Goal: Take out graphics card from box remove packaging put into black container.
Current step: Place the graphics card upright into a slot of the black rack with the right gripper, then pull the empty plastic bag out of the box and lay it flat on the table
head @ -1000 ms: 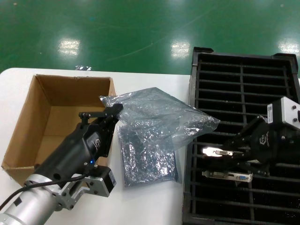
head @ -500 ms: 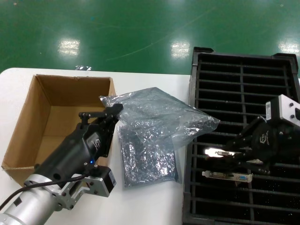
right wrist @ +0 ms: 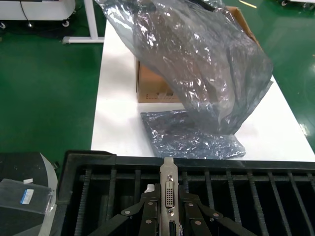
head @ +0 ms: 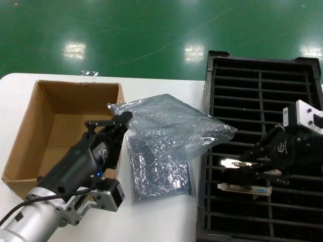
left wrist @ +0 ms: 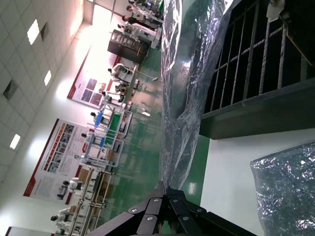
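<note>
Box (head: 60,121): brown corrugated cardboard, matt. Bag (head: 174,123): thin translucent grey plastic, crinkled and glossy, with bright glints; a second bag (head: 159,169) of the same film lies flat. Card (head: 237,163): its bracket is bright bare metal, reflective. Container (head: 262,91): black plastic, matt, with ribbed slot walls. Tabletop (head: 166,217): smooth, white, faintly sheened. Floor (head: 151,30): green, glossy, mirroring ceiling lights. Both tool housings: black, semi-matt.

Lower left of the head view: the left arm (head: 75,169) is glossy black with a white logo, a small blue light, a silver cylindrical base and black cable. At right, the right arm (head: 298,146) is black with a white logo and a white block bearing a label.
</note>
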`<act>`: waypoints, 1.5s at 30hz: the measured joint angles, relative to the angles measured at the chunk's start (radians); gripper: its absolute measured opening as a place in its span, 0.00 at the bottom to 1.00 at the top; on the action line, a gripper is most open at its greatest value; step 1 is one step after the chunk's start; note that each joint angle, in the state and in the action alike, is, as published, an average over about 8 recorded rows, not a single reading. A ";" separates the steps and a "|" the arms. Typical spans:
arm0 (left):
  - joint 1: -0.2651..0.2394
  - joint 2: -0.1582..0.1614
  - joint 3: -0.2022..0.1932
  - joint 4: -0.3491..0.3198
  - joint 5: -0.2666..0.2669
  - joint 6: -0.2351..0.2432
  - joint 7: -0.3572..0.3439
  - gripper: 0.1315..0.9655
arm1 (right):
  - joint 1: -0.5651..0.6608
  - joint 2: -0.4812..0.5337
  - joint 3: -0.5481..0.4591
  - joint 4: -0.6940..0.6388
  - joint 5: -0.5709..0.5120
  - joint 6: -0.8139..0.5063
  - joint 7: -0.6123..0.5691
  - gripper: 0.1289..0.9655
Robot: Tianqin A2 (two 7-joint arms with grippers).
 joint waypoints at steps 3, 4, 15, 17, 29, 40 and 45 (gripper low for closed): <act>0.000 0.000 0.000 0.000 0.000 0.000 0.000 0.01 | 0.004 -0.009 -0.005 -0.019 -0.005 0.002 -0.009 0.08; 0.000 0.000 0.000 0.000 0.000 0.000 0.000 0.01 | 0.005 -0.011 -0.007 -0.024 -0.006 0.003 -0.011 0.07; 0.000 0.000 0.000 0.000 0.000 0.000 0.000 0.01 | 0.011 -0.034 -0.023 -0.068 -0.024 0.014 -0.043 0.10; 0.000 0.000 0.000 0.000 0.000 0.000 0.000 0.01 | 0.012 -0.038 -0.026 -0.076 -0.027 0.016 -0.049 0.11; 0.000 0.000 0.000 0.000 0.000 0.000 0.000 0.01 | 0.012 -0.036 -0.023 -0.067 -0.027 0.013 -0.049 0.26; 0.000 0.000 0.000 0.000 0.000 0.000 0.000 0.01 | -0.003 -0.015 0.001 -0.006 -0.015 0.022 -0.027 0.47; 0.000 0.000 0.000 0.000 0.000 0.000 0.000 0.01 | -0.008 -0.010 0.007 0.004 -0.014 0.027 -0.024 0.59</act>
